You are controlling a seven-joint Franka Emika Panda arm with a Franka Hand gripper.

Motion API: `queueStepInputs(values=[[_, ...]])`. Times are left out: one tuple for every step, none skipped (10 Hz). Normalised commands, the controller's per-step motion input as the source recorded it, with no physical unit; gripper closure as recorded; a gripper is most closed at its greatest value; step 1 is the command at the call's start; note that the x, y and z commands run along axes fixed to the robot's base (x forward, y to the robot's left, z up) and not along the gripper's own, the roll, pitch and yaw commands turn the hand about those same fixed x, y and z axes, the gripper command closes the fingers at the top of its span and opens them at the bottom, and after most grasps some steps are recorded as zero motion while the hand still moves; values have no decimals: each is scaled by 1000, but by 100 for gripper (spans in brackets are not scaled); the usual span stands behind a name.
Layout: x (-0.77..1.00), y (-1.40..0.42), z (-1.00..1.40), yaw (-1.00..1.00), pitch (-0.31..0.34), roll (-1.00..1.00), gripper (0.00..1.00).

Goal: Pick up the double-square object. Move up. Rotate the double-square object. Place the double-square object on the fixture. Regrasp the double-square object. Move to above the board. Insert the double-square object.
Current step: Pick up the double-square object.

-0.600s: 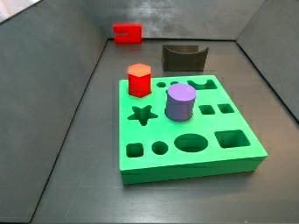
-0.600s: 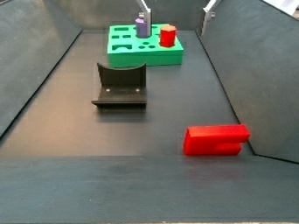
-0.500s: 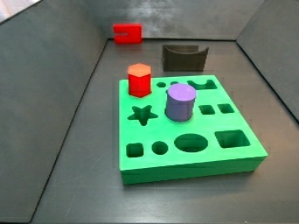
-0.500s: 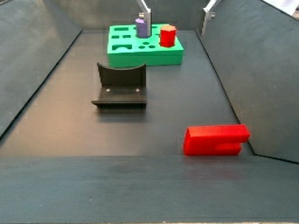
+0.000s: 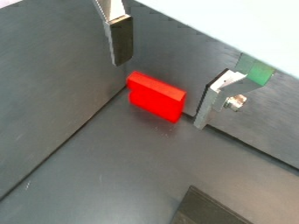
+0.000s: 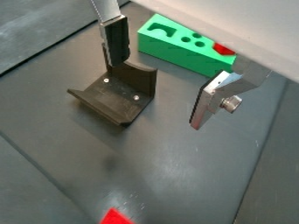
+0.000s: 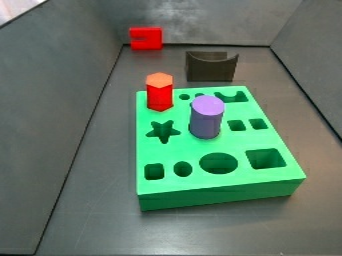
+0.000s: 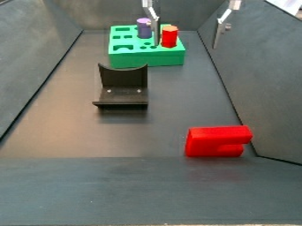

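Side views show the green board lying flat on the dark floor, its top cut with star, round and square holes. Two holes are filled: a red hexagonal peg stands upright at a far corner, and a purple cylinder stands upright near the middle. The rest of the holes are open.

Just behind the board sits the fixture, a dark block with a scooped top on a base plate, apart from the board. The double-square object rests on its long edge on the floor, close to a side wall and well apart from both board and fixture.

The gripper hangs in the air above the floor with its fingers spread wide and nothing between them. In a wrist view the red piece lies on the floor below the gap, untouched by either plate. In a side view only the fingertips show at the upper edge, above the red piece's end of the enclosure.
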Motion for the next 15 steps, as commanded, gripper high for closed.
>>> queueStepInputs(values=[[0, 286, -74, -711, 91, 0, 0], [0, 283, -134, -717, 123, 6, 0], [0, 211, -160, -791, 137, 20, 0], [0, 200, -149, -803, 130, 13, 0], [0, 186, -140, -817, 124, 13, 0], [0, 186, -129, -817, 119, 9, 0], [0, 189, -129, -814, 114, 9, 0], [0, 291, -106, -720, 74, 0, 0], [0, 320, -171, -691, 64, 0, 0], [-31, 334, -429, -697, 0, 0, 0], [-163, 297, -766, -714, -106, 61, 0], [-397, 626, -809, -320, -144, 46, 0], [-303, 580, -883, -383, -127, 0, 0], [-263, 517, -871, -423, -127, 0, 0], [-237, 291, -846, -609, -139, 0, 0]])
